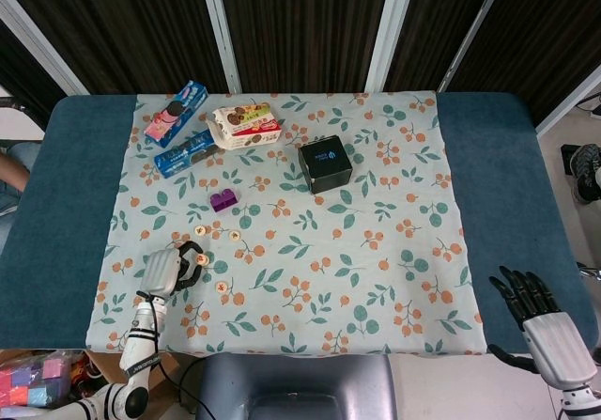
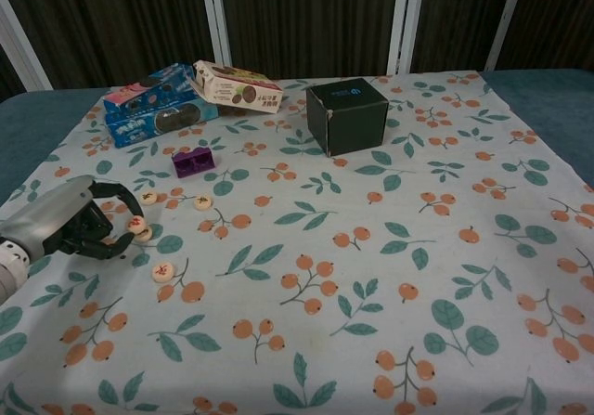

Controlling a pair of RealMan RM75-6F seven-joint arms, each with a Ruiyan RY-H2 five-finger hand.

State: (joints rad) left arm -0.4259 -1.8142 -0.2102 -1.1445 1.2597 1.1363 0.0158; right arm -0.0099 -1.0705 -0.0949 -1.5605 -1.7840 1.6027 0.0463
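Floral cloth (image 1: 376,279) over a blue table, dark panels behind. At lower left of the frame a small round game piece (image 2: 135,225) is pinched by the left hand (image 2: 70,225), among loose pieces; right hand (image 1: 545,321) lies empty, fingers spread, lower right. Piece is judged light, rigid, smooth; best pinched across its rim.

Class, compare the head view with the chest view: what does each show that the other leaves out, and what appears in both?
Only the head view shows the right hand, fingers spread, holding nothing, beyond the cloth's corner. Only the chest view shows the front face of the black box side-on. Both show the left hand pinching a round game piece, other pieces, the purple block and the biscuit packs.
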